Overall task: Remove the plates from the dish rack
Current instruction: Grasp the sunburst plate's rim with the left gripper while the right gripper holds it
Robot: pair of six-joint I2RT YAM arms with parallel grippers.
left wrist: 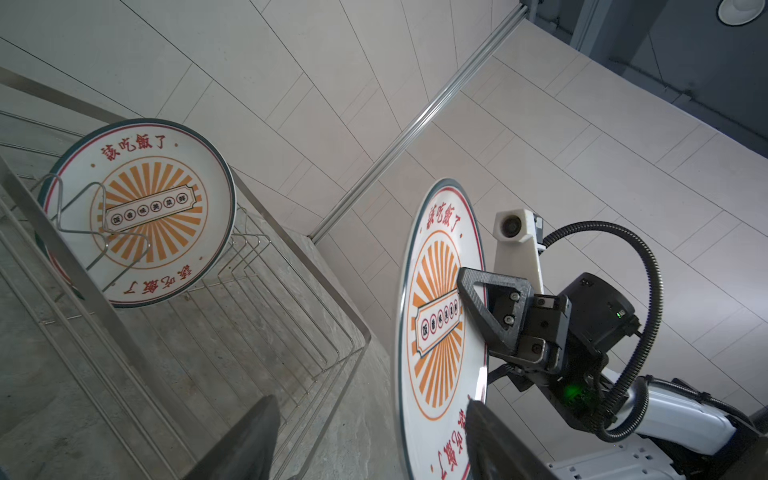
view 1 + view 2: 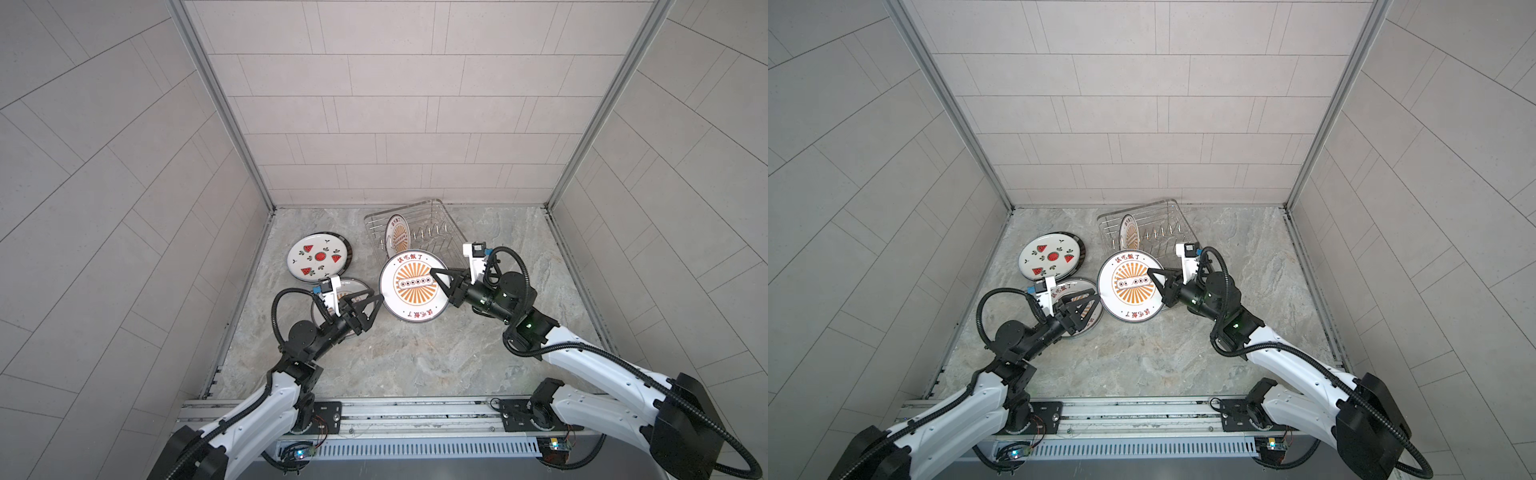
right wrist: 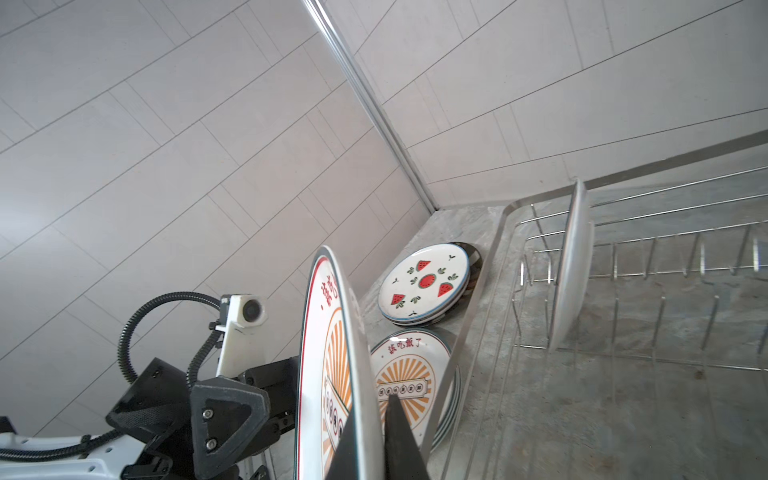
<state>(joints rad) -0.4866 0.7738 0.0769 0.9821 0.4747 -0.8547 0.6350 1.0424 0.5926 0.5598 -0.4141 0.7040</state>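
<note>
Watermelon-print round white plates (image 2: pixel 319 257) lying stacked at left. Black left gripper (image 2: pixel 374 301) straddling, jaws apart, rim of orange-sunburst round white plate (image 2: pixel 413 286) reading "該吃飯了"; black right gripper (image 2: pixel 436 276) clamping it. Silver wire dish rack (image 2: pixel 401 209) behind, holding one matching plate (image 2: pixel 397 235).

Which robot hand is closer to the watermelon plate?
Left. The left gripper hovers just on the robot's side of the watermelon plate; the right gripper is farther right, holding a sunburst plate.

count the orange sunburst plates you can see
3. An upright plate in the dish rack; a held plate in the fingers of the right gripper; a flat plate topping a stack beside the watermelon plate. That stack may hide more.
</note>
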